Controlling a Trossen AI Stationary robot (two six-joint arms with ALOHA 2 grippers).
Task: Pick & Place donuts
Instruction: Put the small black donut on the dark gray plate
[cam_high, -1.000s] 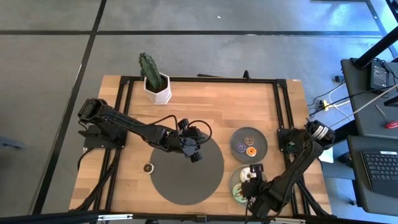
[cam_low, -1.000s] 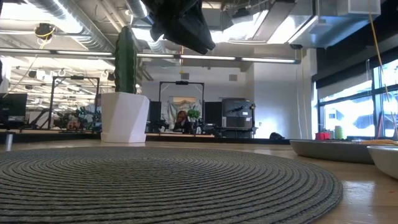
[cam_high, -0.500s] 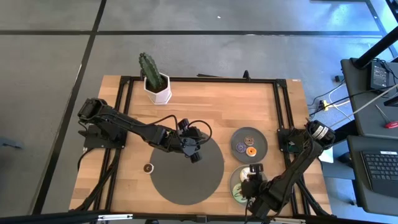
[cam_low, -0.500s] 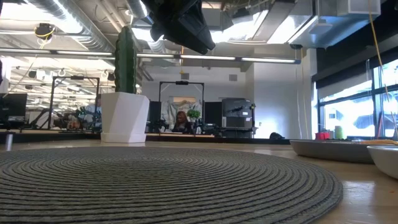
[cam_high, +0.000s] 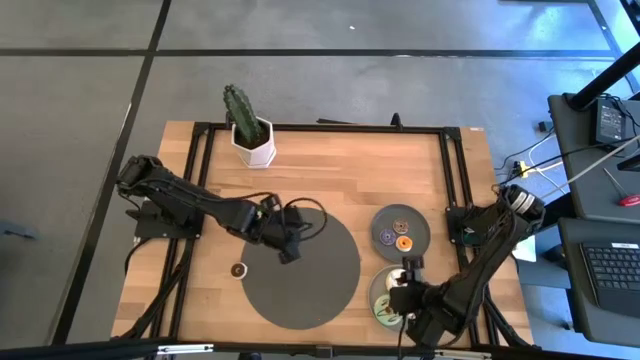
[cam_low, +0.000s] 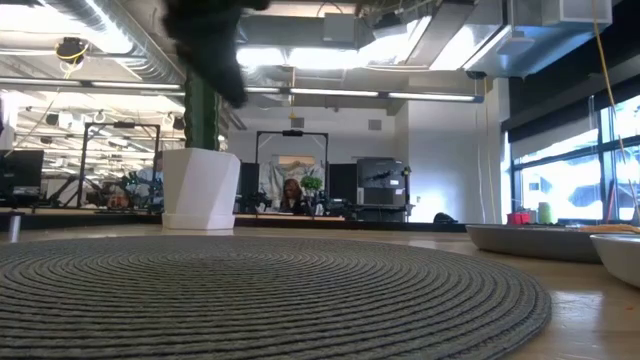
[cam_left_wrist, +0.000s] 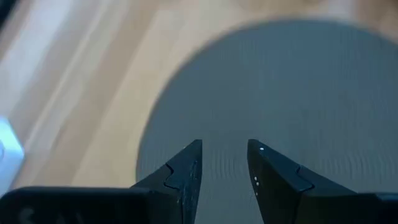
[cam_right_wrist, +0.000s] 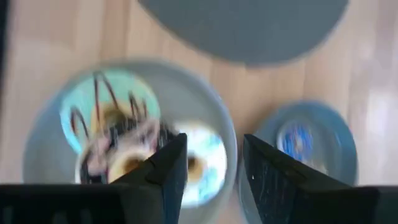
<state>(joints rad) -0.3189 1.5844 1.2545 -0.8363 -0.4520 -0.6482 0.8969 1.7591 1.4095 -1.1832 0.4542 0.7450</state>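
Right wrist view shows iced donuts (cam_right_wrist: 118, 140) piled on the near grey plate (cam_right_wrist: 37, 149), the right hand (cam_right_wrist: 211, 163) hovering above them, fingers apart and empty. High view alone shows 1 small brown donut (cam_high: 239, 269) on the bench (cam_high: 350, 170) beside the mat (cam_high: 305, 290), and the left hand (cam_high: 288, 255), released, over the mat's edge.

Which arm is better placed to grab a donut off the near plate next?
Probably the right. The right gripper hovers open over the near plate and its iced donuts, while the left gripper is open over the dark mat.
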